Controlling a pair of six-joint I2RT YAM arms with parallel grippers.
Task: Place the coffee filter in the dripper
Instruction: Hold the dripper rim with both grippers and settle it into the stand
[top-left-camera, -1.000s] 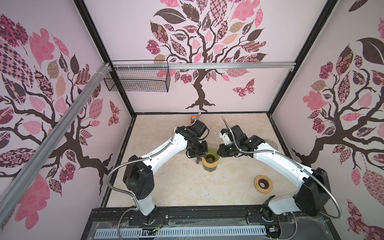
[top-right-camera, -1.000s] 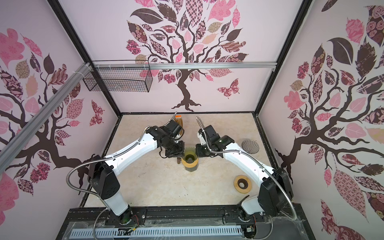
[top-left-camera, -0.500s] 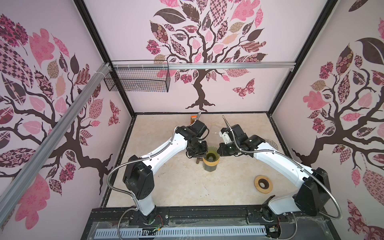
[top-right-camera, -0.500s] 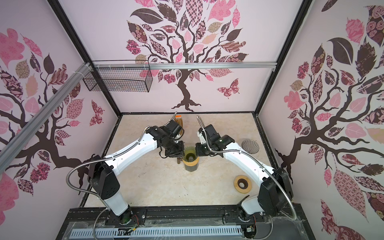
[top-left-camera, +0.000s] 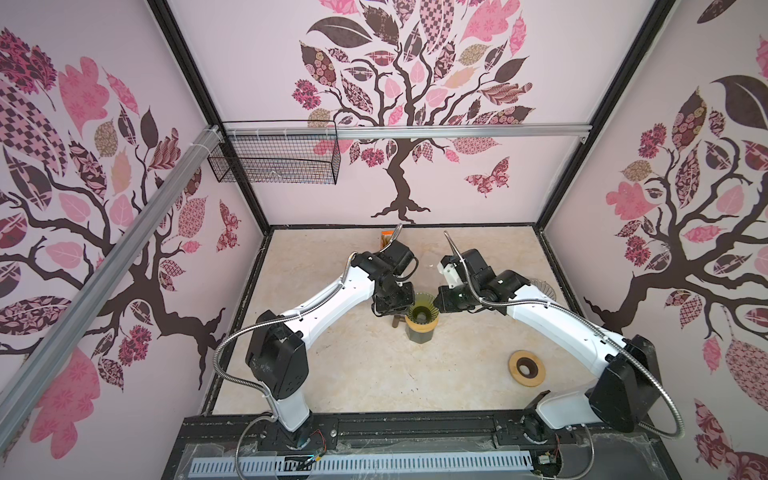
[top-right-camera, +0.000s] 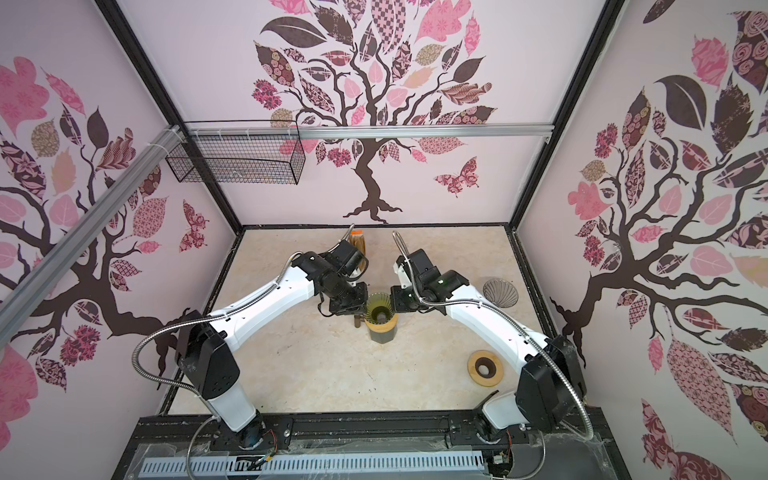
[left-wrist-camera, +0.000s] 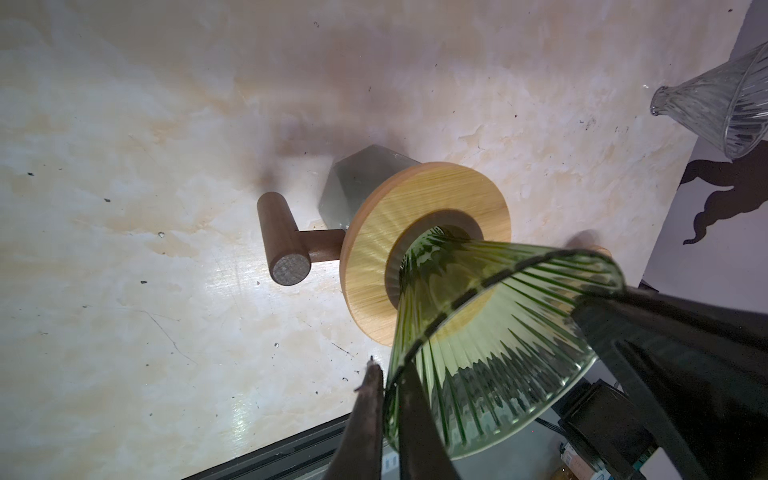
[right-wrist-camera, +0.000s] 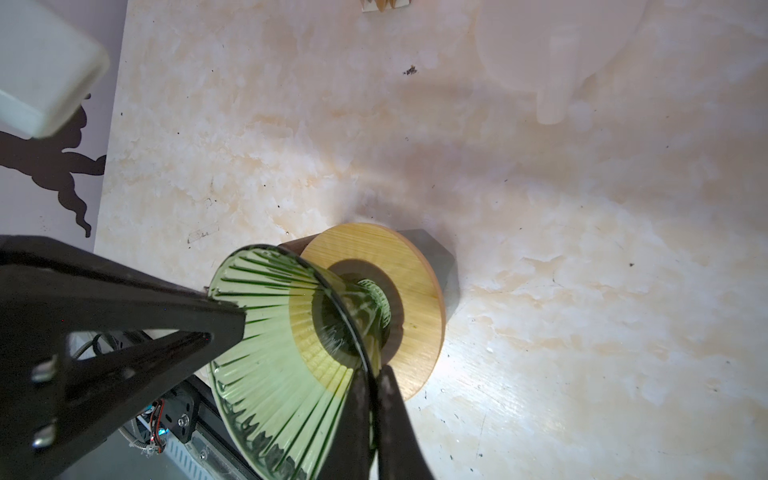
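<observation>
The green ribbed glass dripper (top-left-camera: 423, 305) (top-right-camera: 379, 309) stands mid-table with its narrow end in a wooden ring (left-wrist-camera: 374, 232) (right-wrist-camera: 419, 266) on top of a grey cup (left-wrist-camera: 353, 183). My left gripper (left-wrist-camera: 390, 399) is shut on the dripper's rim, one finger inside and one outside. My right gripper (right-wrist-camera: 374, 399) pinches the opposite side of the rim the same way. A tan pleated item (right-wrist-camera: 382, 4) at the table's back, also in a top view (top-right-camera: 357, 241), may be the coffee filter. I cannot tell for sure.
A clear glass dripper (top-left-camera: 542, 286) (top-right-camera: 500, 293) (left-wrist-camera: 715, 95) sits by the right wall. A second wooden ring (top-left-camera: 527, 368) (top-right-camera: 485, 368) lies front right. The cup's dark wooden handle (left-wrist-camera: 286, 241) sticks out toward the left arm. A wire basket (top-left-camera: 274, 160) hangs on the back wall.
The dripper's rim sits a little higher in the top views than a second ago. Both arms have barely moved.
</observation>
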